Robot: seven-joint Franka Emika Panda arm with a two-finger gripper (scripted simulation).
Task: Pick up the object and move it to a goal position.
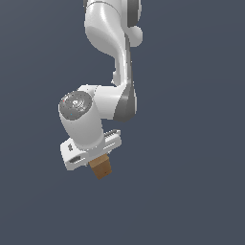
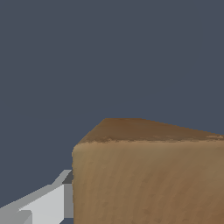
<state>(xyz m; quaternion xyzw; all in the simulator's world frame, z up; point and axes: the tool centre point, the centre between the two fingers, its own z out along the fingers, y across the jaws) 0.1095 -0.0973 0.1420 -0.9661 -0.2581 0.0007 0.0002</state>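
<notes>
Hiding the fingers (image 2: pixel 48 203): wooden block (image 1: pixel 101 167) under white gripper (image 1: pixel 95 160).

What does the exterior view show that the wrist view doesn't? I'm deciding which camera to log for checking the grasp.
Only the exterior view shows the lower part of the white arm and the gripper tilted, with the wooden block sticking out beneath it. Only the wrist view shows the block's wood grain up close and one grey finger against its side. Both show the block at the gripper against a plain dark blue-grey background; neither shows a goal marker.
</notes>
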